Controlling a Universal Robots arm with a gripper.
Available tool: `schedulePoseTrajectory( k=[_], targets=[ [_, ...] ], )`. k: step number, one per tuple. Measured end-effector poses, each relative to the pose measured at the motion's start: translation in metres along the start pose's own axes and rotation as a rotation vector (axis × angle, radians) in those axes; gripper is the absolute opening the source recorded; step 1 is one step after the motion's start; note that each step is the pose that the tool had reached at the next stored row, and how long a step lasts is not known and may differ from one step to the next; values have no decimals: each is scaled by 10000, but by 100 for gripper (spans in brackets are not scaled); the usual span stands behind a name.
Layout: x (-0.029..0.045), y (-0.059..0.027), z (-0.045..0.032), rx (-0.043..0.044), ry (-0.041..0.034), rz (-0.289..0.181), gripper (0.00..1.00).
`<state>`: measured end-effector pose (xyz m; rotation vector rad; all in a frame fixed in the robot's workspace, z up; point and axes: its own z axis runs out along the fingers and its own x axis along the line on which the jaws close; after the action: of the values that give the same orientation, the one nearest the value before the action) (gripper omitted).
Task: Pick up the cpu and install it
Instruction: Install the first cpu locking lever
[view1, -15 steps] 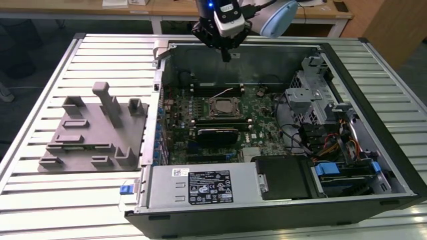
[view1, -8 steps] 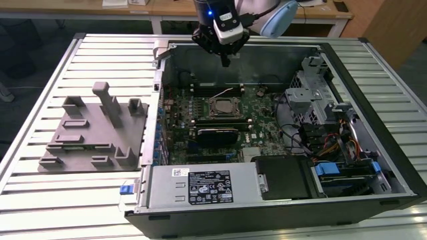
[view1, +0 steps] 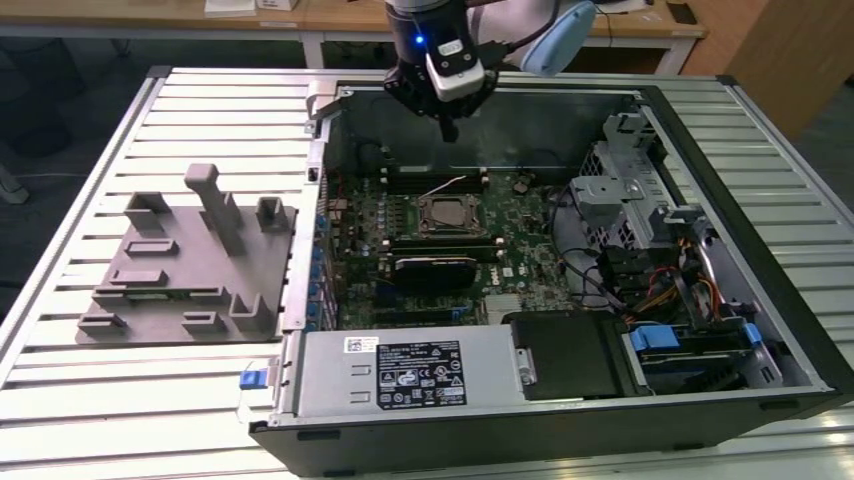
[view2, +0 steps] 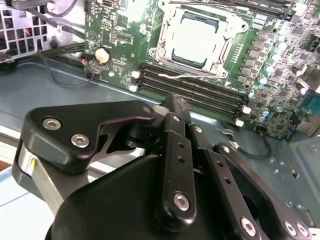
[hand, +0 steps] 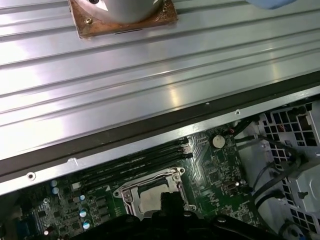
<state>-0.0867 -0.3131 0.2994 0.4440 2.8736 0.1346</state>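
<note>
The gripper (view1: 449, 128) hangs over the far side of the open computer case (view1: 534, 440), fingers drawn together and, as far as I can tell, holding nothing, while the cpu (view2: 195, 37) lies apart below it, seated in the socket frame (view2: 166, 31) on the motherboard (view1: 527, 225).

Bright light; glare on table (hand: 150, 75)

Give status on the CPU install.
Done: small square silvery-topped cpu sits in the metal-framed motherboard socket. In hand: nothing; the black hand hangs shut above the open black computer case. Left: the socket's thin wire lever looks unlatched.
</note>
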Motion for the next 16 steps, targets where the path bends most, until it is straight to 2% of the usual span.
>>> schedulePoseTrajectory(
  k=[8, 11, 12, 14, 16],
  targets=[
    [30, -18, 139, 30, 70, 3, 11],
    [35, -21, 162, 29, 84, 4, 11],
    [35, -22, 164, -15, 104, 14, 11],
    [38, -22, 172, -183, 162, 60, 11],
    [41, -24, 187, -216, 173, 68, 11]
  ],
)
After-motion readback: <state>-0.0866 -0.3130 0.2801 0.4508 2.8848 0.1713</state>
